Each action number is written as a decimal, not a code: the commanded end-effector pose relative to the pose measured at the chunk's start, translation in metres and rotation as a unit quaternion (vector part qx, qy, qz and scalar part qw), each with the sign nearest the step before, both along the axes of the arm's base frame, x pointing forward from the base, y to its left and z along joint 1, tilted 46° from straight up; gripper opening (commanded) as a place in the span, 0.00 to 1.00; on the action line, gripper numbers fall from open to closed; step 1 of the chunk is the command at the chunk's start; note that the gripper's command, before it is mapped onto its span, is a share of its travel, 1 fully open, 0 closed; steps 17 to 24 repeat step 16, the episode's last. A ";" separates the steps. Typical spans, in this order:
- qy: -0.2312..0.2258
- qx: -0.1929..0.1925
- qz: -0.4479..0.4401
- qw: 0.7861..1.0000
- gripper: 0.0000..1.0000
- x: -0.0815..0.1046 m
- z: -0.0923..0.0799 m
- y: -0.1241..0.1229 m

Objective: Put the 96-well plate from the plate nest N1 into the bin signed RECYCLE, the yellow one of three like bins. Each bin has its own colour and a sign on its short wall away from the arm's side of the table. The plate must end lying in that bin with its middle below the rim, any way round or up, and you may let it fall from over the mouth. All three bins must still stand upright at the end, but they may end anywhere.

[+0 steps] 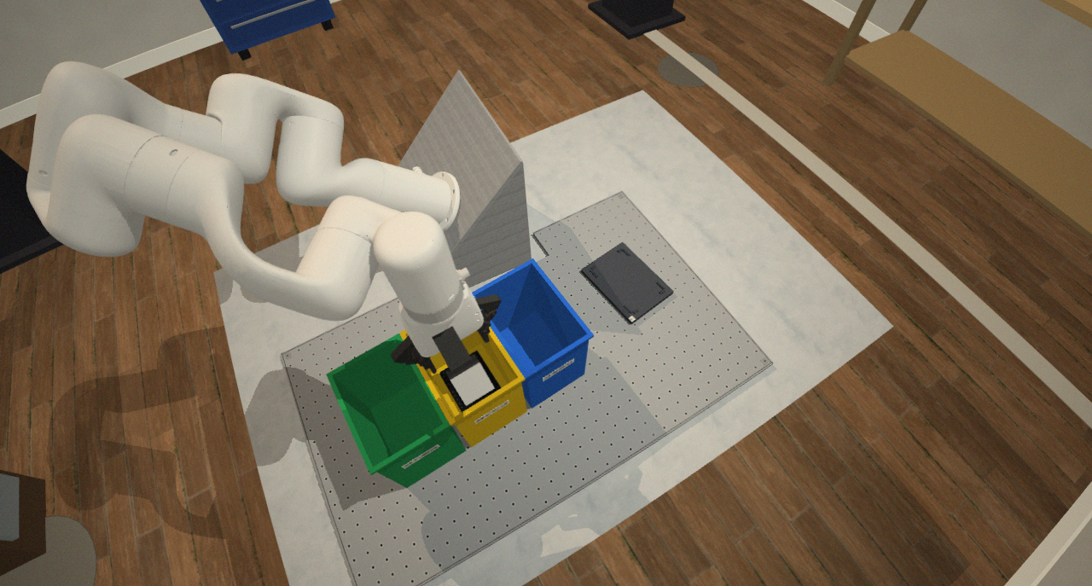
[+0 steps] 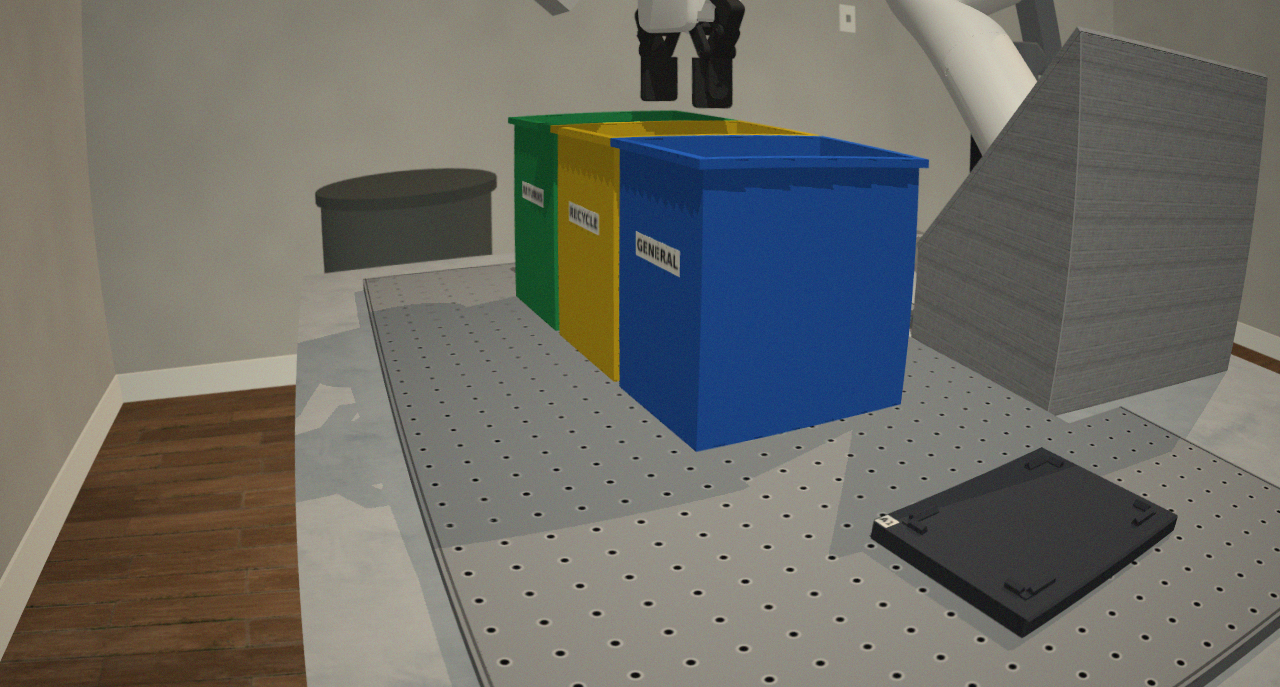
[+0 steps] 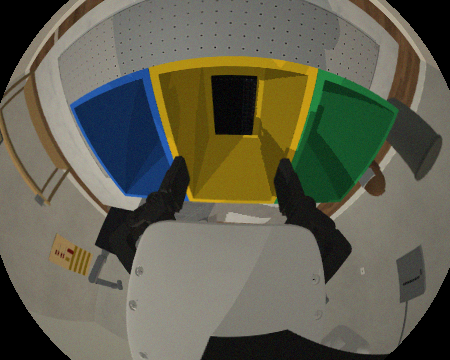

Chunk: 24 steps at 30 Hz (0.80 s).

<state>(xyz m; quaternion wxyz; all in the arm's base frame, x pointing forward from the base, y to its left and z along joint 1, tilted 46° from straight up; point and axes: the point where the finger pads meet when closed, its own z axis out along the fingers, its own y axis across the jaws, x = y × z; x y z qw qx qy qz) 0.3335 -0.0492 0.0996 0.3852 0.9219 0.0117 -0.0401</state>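
The yellow bin (image 1: 488, 410) (image 2: 583, 218) signed RECYCLE stands between the green bin (image 1: 389, 414) and the blue bin (image 1: 538, 322). In the wrist view the black 96-well plate (image 3: 235, 104) is inside the yellow bin (image 3: 232, 136), below its rim and apart from the fingers; it shows its broad face. My gripper (image 2: 684, 78) is open and empty, just above the yellow bin's mouth, and it also shows in the wrist view (image 3: 232, 174). The dark plate nest N1 (image 1: 625, 281) lies empty on the right of the breadboard (image 2: 1024, 540).
A tall grey wedge block (image 1: 473, 177) stands behind the bins, close to the arm. The blue bin (image 2: 769, 289) is signed GENERAL. A dark round drum (image 2: 407, 217) stands beyond the table's far end.
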 end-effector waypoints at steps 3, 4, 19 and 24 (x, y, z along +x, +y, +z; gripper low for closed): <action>-0.001 0.001 0.001 1.000 1.00 0.001 0.001 0.001; -0.001 0.001 0.001 1.000 1.00 0.001 0.001 0.001; -0.001 0.001 0.001 1.000 1.00 0.002 0.008 0.009; -0.001 0.001 0.001 1.000 1.00 0.002 0.008 0.009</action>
